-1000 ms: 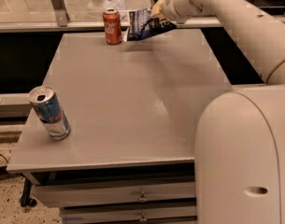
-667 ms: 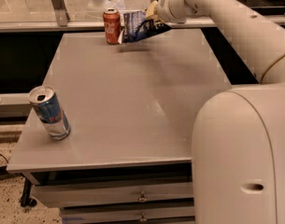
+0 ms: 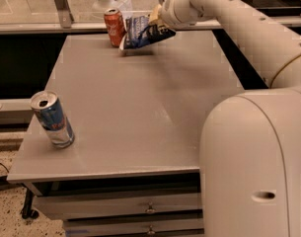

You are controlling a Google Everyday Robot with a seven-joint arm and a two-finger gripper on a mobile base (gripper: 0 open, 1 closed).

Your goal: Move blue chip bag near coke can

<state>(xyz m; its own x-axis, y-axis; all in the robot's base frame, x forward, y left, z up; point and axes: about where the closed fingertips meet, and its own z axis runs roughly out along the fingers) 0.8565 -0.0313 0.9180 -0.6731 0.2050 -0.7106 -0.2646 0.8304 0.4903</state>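
The blue chip bag (image 3: 142, 32) is dark navy with white lettering and hangs tilted at the table's far edge, its lower left corner close to the tabletop. My gripper (image 3: 157, 19) is opening on the bag's right end and letting it go just right of the coke can (image 3: 114, 27). The coke can is red-orange with a silver top and stands upright at the far edge. The bag's left edge is beside the can, nearly touching it. My arm reaches in from the right.
A blue-and-silver energy drink can (image 3: 52, 119) stands near the grey table's (image 3: 140, 107) front left corner. My robot's white body (image 3: 253, 162) fills the lower right. A rail and glass panel run behind the table. Drawers sit below the front edge.
My gripper has carried the chip bag a little to the left and lower, closer to the coke can. The coke can has been pushed a little to the left; the energy drink can has stayed in place.
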